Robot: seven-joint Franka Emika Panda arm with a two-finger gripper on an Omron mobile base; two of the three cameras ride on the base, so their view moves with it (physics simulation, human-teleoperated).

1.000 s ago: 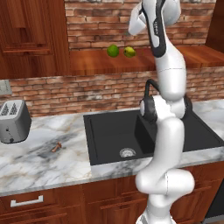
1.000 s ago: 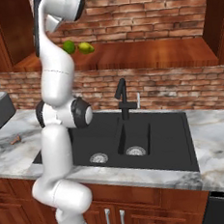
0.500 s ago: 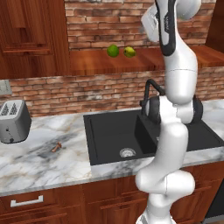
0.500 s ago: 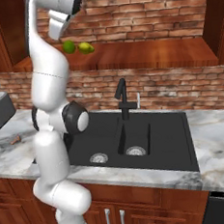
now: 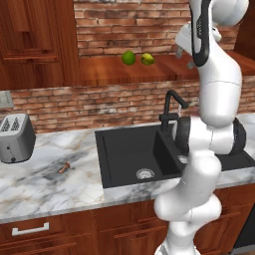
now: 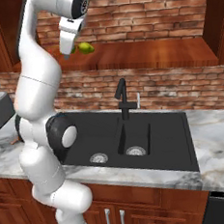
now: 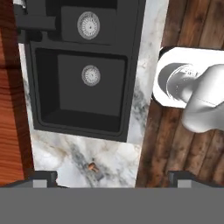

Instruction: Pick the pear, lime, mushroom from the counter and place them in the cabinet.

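Observation:
The bright green lime (image 5: 128,57) and the yellower pear (image 5: 147,59) rest side by side on the reddish-brown floor of the cabinet (image 5: 104,72). From the right base view the pear (image 6: 85,47) peeks out just beside my hand. The tiny brown mushroom (image 5: 63,168) lies on the marble counter (image 5: 45,184) left of the sink, and the hand view shows the mushroom (image 7: 92,166) far below. My gripper (image 5: 183,57) hangs open and empty in front of the cabinet, right of the pear, pointing down. Its fingertips (image 7: 42,177) stand wide apart.
A black double sink (image 5: 134,154) with a black faucet (image 5: 172,102) is set into the counter. A silver toaster (image 5: 15,138) stands at the far left. A tall panelled wooden door (image 5: 35,40) closes the cabinet's left side. Drawers with silver handles (image 5: 30,230) run below.
My hand has swung right and slightly down, away from the two fruits in the cabinet. The lime, pear and mushroom have not moved.

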